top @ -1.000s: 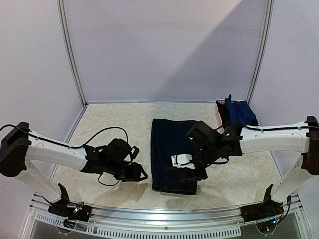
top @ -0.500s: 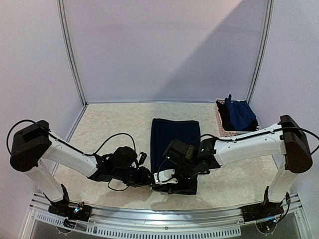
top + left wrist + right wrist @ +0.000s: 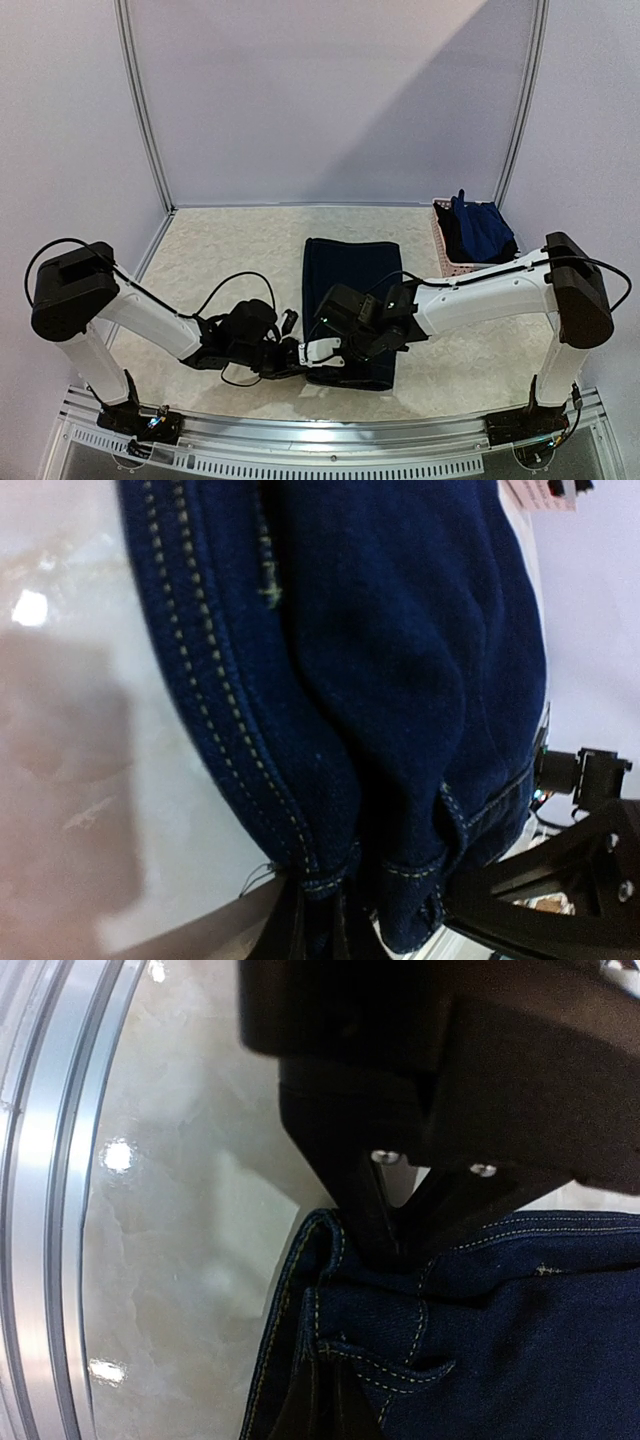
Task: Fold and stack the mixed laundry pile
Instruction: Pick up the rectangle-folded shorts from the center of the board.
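The dark navy denim piece (image 3: pixel 350 285) lies folded into a long strip in the middle of the desk (image 3: pixel 230 250), running from 12 o'clock to 6 o'clock. Both hands meet at its near corner, at about 7 o'clock on the strip. The left hand (image 3: pixel 293 353) reaches in from 9 o'clock and the right hand (image 3: pixel 318 350) from 3 o'clock, so the two sit just beside each other on the same stitched hem.

In the left wrist view the denim fills the frame above the fingers (image 3: pixel 300 935), which are clenched on the hem at 6 o'clock. In the right wrist view the right hand's fingers (image 3: pixel 312 1410) are pinched together on a fold of the corner at 6 o'clock. The left hand's dark fingers come down from 12 o'clock to a closed point on the edge of the same corner. Bare desk shows at 9 o'clock of that corner.

A pink basket (image 3: pixel 441 250) stands at the desk's 2 o'clock edge, well apart from the hands, with a blue garment (image 3: pixel 482 228) heaped in it.
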### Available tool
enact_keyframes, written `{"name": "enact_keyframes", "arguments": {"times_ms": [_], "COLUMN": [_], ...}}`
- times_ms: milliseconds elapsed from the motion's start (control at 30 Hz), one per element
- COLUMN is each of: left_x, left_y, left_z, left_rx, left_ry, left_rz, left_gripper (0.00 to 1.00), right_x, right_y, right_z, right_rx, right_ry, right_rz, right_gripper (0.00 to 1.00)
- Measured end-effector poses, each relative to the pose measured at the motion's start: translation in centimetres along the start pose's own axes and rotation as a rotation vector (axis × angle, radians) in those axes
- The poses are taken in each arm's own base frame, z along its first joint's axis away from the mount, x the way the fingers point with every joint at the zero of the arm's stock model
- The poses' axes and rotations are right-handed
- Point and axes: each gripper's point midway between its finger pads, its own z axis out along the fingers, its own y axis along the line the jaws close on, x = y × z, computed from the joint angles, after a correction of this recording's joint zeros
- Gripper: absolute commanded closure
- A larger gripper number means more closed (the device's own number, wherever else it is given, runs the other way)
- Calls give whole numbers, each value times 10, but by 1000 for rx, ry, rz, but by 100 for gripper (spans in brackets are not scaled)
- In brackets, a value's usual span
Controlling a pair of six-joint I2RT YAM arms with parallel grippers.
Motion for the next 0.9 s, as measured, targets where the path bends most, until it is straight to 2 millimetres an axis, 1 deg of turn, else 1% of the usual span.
{"name": "enact_keyframes", "arguments": {"times_ms": [233,400,500,700,900], "left_x": [1,2,3,4,6], "left_y": [-4,-5,-5,-5,-6], "left_z": [5,6,5,5,5], "left_rx": [31,41,42,47,50], "left_ry": [6,14,14,20,29], "left_rz": [-12,-19,-21,-27,-28], "left_gripper": [100,100,100,100,100], "right_x": [-5,-7,-11,-23,-28], "right_y": [6,6,3,-2,-5], "right_z": [-3,-6,-10,-27,-27], "right_rx": [-4,0,8,34,43], "right_ry": [-8,-15,-26,-71,-88], "right_rz": [-12,-14,-15,-17,-20], "right_gripper": [100,100,100,100,100]}}
